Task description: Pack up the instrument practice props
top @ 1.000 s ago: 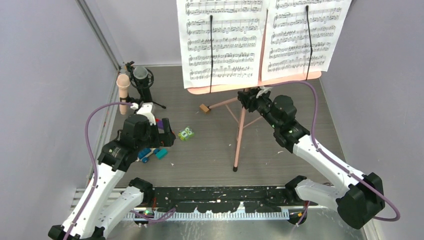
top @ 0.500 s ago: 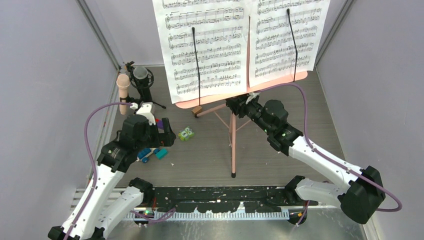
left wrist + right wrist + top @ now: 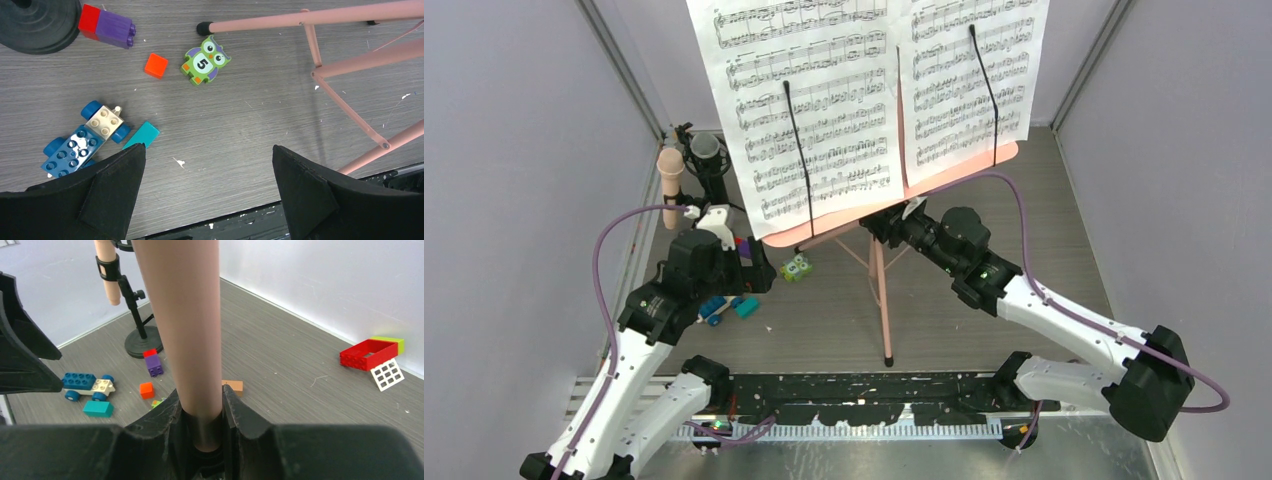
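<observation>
- While right fingers (image 3: pixel 162 422) clamp the music stand (image 3: pixel 881 300) pole, left fingers (image 3: pixel 110 190) stand wide, left of it, over toy blocks (image 3: pixel 85 140).
- Bare tabletop (image 3: pixel 1024 230) extends right of stand.

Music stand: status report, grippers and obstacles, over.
Right gripper shut on music stand pole, pages on its desk. Left gripper open, empty, above toy blocks. Owl block beside one stand foot.

- 2 arms: left arm (image 3: pixel 627 362) and right arm (image 3: pixel 1064 318), white shell links joined by black joint housings.
- A purple cable (image 3: pixel 602 262) runs along each arm.
- Small green light (image 3: pixel 981 268) on the right arm's black wrist.
- Left gripper (image 3: pixel 207 150): matte black, wedge-shaped fingers (image 3: pixel 310 195).
</observation>
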